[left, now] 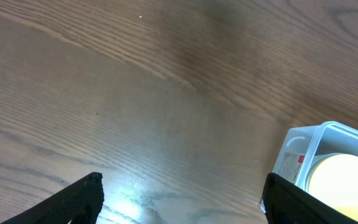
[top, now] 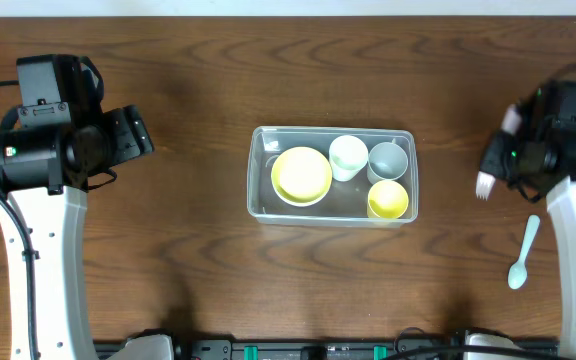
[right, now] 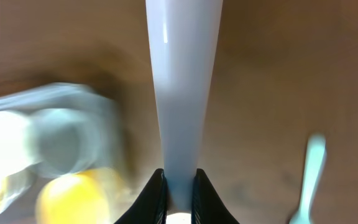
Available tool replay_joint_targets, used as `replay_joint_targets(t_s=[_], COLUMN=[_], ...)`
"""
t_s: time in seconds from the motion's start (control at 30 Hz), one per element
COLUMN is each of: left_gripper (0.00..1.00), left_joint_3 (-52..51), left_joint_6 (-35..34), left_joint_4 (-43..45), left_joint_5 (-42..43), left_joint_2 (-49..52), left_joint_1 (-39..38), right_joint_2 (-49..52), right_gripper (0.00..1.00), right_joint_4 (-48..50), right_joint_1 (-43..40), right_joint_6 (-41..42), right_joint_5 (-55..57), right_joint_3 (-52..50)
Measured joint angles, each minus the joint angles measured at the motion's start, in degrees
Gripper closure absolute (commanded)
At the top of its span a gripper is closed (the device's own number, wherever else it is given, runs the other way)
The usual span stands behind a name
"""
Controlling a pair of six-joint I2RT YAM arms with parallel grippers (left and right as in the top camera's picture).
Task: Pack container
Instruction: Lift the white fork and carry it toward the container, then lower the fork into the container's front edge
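Remote table, midway through packing: closest to my right wrist camera, the right gripper [right: 179, 186] is pinched narrow on the handle of a white fork [right: 182, 87], which runs straight up the frame. Beyond it, the clear container [right: 98, 102] is a blur at lower left, and a pale spoon [right: 309, 174] lies on the wood at lower right. On the left wrist view, the left gripper [left: 184, 180] stands wide with nothing between its fingers, and the container's corner shows at lower right. From overhead, the container sits mid-table, well apart from both grippers, holding a yellow bowl [top: 301, 174], a white cup [top: 348, 157], a grey cup [top: 387, 160] and a yellow cup [top: 387, 199].
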Motion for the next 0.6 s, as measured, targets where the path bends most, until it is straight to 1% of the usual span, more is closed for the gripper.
replay_joint_targets(t_s=[0.17,0.37,0.4,0.47,0.6], left_gripper=[0.18,0.18,0.18,0.18,0.18], left_joint_3=[0.0,0.0,0.0,0.0,0.0], left_joint_6=[0.0,0.0,0.0,0.0,0.0], left_joint_4=[0.0,0.0,0.0,0.0,0.0], left_joint_5=[0.0,0.0,0.0,0.0,0.0], left_joint_2=[0.0,0.0,0.0,0.0,0.0], left_joint_1=[0.0,0.0,0.0,0.0,0.0], right_joint_2=[-3.7,-0.1,0.8,2.6,6.6], right_gripper=[0.91,0.92,0.92,0.97,0.98], right_joint_4=[1.7,2.7,3.1,3.8,4.1], right_joint_1=[14.7,30.1,32.0,35.3,39.9], right_joint_6=[-10.4,-22.1,-23.6,-25.8,-28.8], right_joint_5=[-0.2,-0.4,-0.4,-0.4,-0.5], right_joint_3=[2.3,2.2,2.2,2.2,2.2])
